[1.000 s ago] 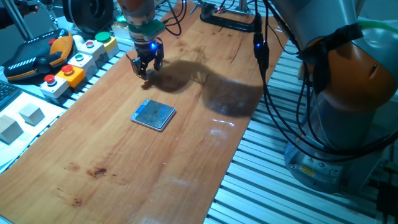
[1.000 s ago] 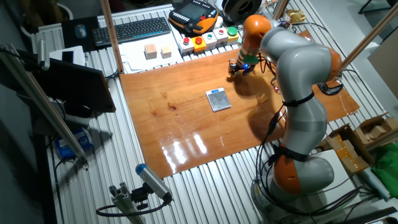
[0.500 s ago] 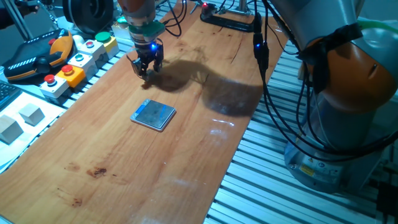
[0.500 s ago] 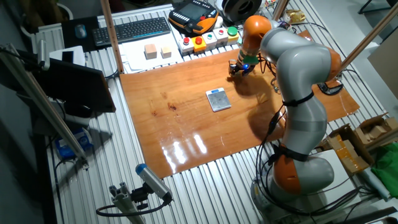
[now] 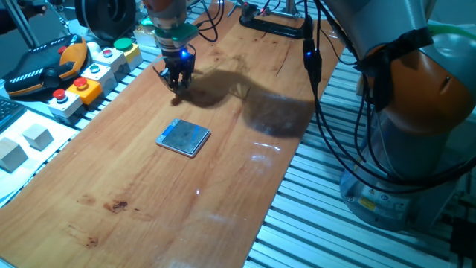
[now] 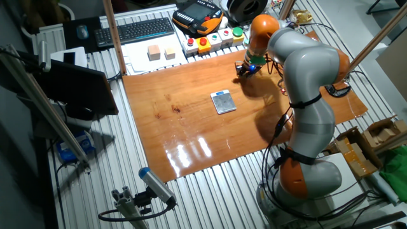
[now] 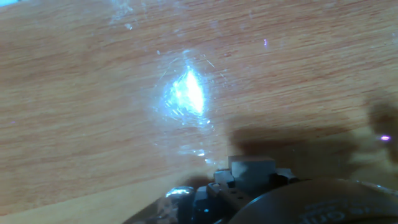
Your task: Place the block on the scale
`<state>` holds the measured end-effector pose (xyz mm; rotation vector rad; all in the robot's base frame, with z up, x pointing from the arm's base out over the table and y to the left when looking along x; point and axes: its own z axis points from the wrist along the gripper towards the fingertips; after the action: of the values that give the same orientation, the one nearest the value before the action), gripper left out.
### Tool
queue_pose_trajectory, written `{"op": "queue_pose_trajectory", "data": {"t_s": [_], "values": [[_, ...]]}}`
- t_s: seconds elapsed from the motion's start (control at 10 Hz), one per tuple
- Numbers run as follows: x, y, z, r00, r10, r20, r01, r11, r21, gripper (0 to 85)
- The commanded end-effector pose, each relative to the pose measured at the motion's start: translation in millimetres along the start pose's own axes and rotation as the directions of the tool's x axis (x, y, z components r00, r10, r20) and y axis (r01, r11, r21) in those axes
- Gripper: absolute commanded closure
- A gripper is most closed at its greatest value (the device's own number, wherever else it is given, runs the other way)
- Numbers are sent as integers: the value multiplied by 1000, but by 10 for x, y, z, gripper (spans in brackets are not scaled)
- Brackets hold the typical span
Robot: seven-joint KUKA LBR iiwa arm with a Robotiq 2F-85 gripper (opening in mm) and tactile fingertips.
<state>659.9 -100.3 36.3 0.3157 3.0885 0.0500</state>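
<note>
Since the scale [image 5: 184,138] lies bare on the wooden table [image 5: 223,171], I judge the pick-up step is in hand. Beyond it, toward the button boxes [image 5: 93,71], my gripper [image 5: 177,78] sits low, jaws apparently clamped on the block [image 7: 251,168], a tiny grey cube seen in hand view. Next I'd lift and carry it over the blue-grey plate.
</note>
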Motion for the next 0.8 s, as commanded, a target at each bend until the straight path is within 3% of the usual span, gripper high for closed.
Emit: {"op": "queue_pose_trajectory", "data": {"t_s": [0.0,0.4,0.7], "values": [[4,3,-17,1000,-1,-3,1,1000,-3,823],[115,111,-197,1000,-8,3,8,1000,13,843],[349,298,-369,1000,-7,11,7,999,31,843]]}}
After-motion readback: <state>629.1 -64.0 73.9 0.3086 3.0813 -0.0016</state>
